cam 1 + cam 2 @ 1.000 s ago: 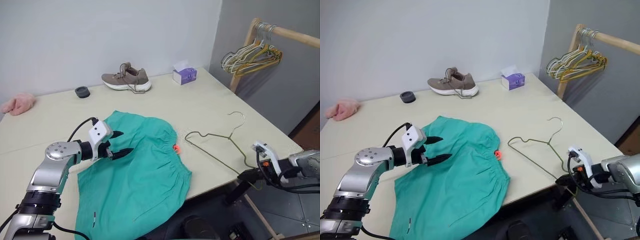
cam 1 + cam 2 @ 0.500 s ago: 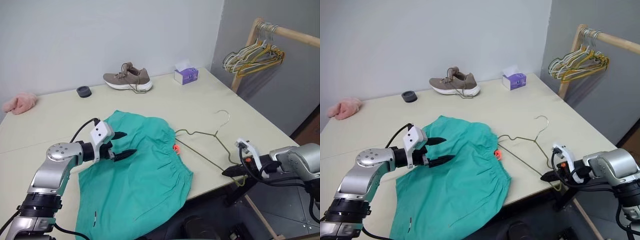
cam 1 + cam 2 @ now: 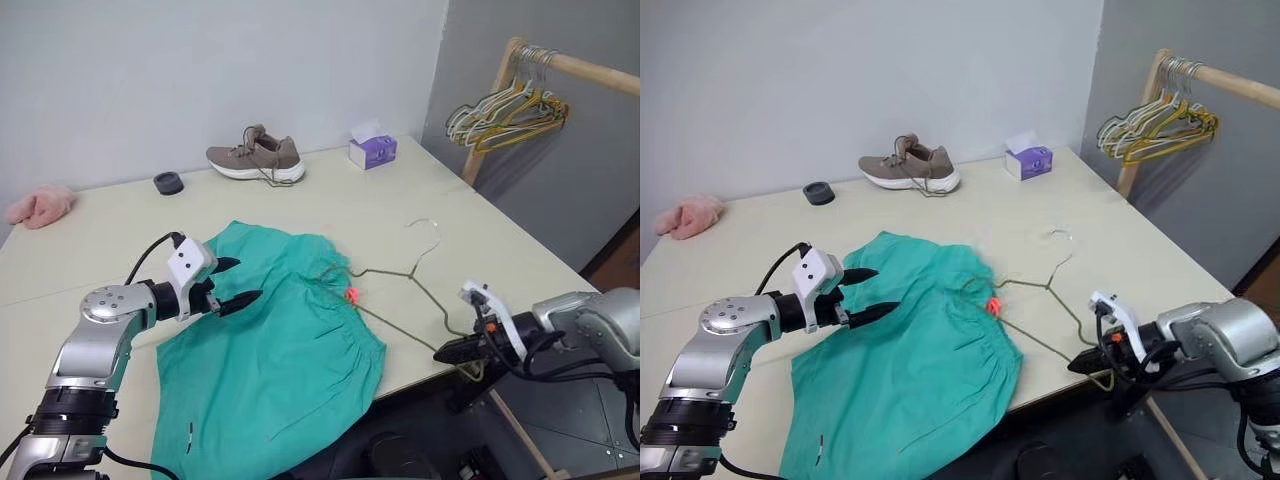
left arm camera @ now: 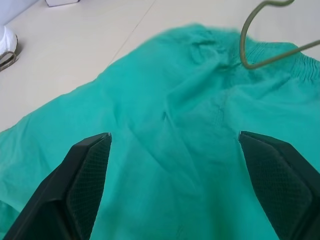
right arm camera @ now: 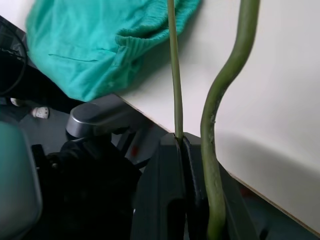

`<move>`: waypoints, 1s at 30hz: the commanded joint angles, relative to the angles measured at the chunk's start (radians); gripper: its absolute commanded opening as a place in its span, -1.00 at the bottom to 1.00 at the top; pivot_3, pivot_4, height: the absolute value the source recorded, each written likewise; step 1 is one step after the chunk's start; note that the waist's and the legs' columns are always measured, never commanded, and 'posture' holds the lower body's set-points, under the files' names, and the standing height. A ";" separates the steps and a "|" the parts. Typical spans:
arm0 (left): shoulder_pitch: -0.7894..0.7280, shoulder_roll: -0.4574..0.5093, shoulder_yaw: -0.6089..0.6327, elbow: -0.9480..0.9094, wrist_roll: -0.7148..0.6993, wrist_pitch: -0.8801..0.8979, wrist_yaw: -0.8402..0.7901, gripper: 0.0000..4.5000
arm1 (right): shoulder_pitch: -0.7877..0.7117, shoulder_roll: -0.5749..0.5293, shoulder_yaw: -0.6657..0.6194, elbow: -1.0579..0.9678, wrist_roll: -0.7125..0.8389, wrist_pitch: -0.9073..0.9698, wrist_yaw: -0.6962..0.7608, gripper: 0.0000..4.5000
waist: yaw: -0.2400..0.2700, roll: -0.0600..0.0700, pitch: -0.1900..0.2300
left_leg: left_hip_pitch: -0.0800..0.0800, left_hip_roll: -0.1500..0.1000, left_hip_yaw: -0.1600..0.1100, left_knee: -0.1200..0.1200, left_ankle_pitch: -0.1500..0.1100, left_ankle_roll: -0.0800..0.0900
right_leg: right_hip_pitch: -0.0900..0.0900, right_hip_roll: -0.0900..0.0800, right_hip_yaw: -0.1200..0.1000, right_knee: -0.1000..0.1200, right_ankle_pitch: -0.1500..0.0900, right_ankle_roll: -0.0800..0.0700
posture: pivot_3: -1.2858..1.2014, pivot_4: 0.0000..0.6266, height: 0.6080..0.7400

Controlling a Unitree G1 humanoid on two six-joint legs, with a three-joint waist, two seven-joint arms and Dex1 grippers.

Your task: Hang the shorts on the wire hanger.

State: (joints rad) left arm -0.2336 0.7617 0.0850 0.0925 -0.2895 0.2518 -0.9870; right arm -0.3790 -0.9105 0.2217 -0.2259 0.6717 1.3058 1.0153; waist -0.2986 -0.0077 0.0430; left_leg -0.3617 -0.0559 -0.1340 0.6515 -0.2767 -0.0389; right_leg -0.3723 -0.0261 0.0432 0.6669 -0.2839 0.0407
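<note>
The teal-green shorts [image 3: 270, 350] lie flat on the table, their gathered waistband and small orange tag [image 3: 351, 295] on the right side. Beside them the thin wire hanger [image 3: 385, 270] is held up over the table, its far corner above the waistband [image 4: 250, 50]. My right gripper [image 3: 450, 352] is at the table's front edge, shut on the hanger's near corner, and the wire [image 5: 172, 75] runs out from between its fingers. My left gripper [image 3: 235, 282] hovers open just above the left part of the shorts [image 4: 200, 165], holding nothing.
A brown shoe [image 3: 255, 157], a purple tissue box [image 3: 372, 150] and a small black round thing [image 3: 166, 183] sit along the back of the table. A pink fluffy cloth [image 3: 38, 205] lies far left. A wooden rack with bunched hangers [image 3: 505, 112] stands at right.
My right gripper has carried the wire hanger left above the table, so its far corner now overlaps the shorts' waistband. The left gripper has stayed about where it was.
</note>
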 commanded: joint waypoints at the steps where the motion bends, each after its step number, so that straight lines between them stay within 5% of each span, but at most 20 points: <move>1: -0.014 0.022 0.031 -0.004 0.005 -0.021 0.005 0.91 | -0.021 0.001 0.005 0.009 -0.039 -0.044 -0.026 -1.00 | 0.001 0.000 0.000 | 0.000 0.000 0.000 0.000 0.000 0.000 | 0.000 0.000 0.000 0.000 0.000 0.000 | -0.23 -1.00 1.00; 15: 0.055 0.039 0.025 -0.119 -0.085 0.051 -0.108 0.91 | 0.089 -0.066 -0.185 0.064 0.042 0.022 -0.021 -1.00 | 0.024 0.000 0.000 | 0.000 0.000 0.000 -0.001 0.000 0.000 | 0.000 0.000 0.000 -0.001 0.000 0.000 | -0.23 -1.00 1.00; 30: 0.012 0.026 0.019 -0.099 -0.069 0.053 -0.091 0.91 | 0.172 -0.059 -0.249 0.052 0.060 0.083 -0.066 -1.00 | 0.031 0.001 -0.001 | 0.000 0.000 0.001 0.006 0.000 0.001 | 0.000 0.000 0.000 0.004 0.000 0.000 | -0.23 -1.00 1.00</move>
State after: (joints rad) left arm -0.2026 0.7829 0.0849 0.0027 -0.3530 0.3180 -1.0807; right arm -0.2040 -0.9575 0.0104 -0.1529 0.7101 1.3851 0.9415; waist -0.2676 -0.0064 0.0420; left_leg -0.3622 -0.0562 -0.1330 0.6582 -0.2772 -0.0380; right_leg -0.3720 -0.0259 0.0435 0.6715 -0.2836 0.0413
